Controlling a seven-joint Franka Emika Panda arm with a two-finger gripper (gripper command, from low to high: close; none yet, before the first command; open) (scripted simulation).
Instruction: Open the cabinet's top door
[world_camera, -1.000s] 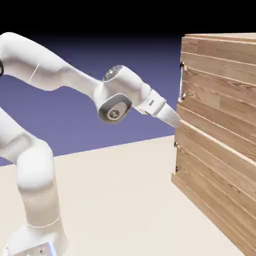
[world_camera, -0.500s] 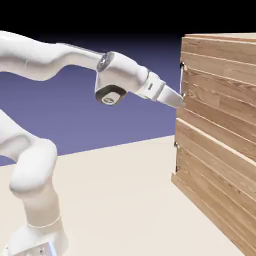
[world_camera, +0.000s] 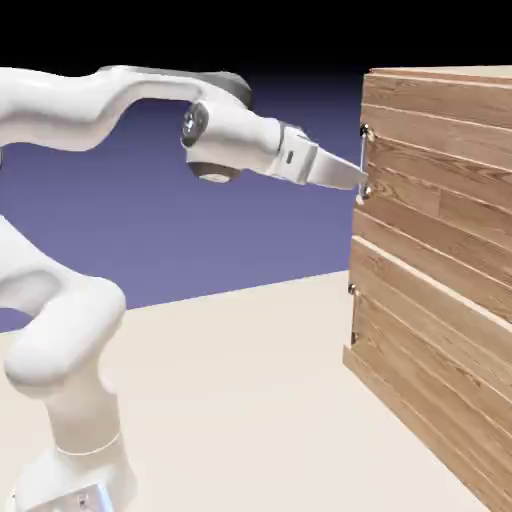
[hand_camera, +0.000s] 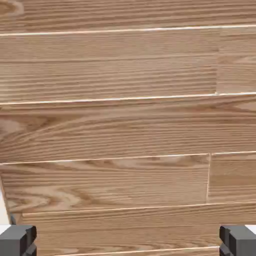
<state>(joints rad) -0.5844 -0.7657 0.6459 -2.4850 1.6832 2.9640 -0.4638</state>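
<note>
- Beside the wood-plank cabinet (world_camera: 450, 73), a white robot's hand (world_camera: 358, 181) stands wide, holding nothing, its fingertips near the lower end of the silver bar handle (world_camera: 363, 158).
- The handle runs upright along the edge of the closed top door (world_camera: 425, 165), above the lower panel (world_camera: 430, 335).
- Open fingers probably leave room to take the bar; contact cannot be told.

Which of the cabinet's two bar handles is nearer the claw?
The upper handle, on the top door: the claw's tip is beside its lower end, well above the lower handle.
</note>
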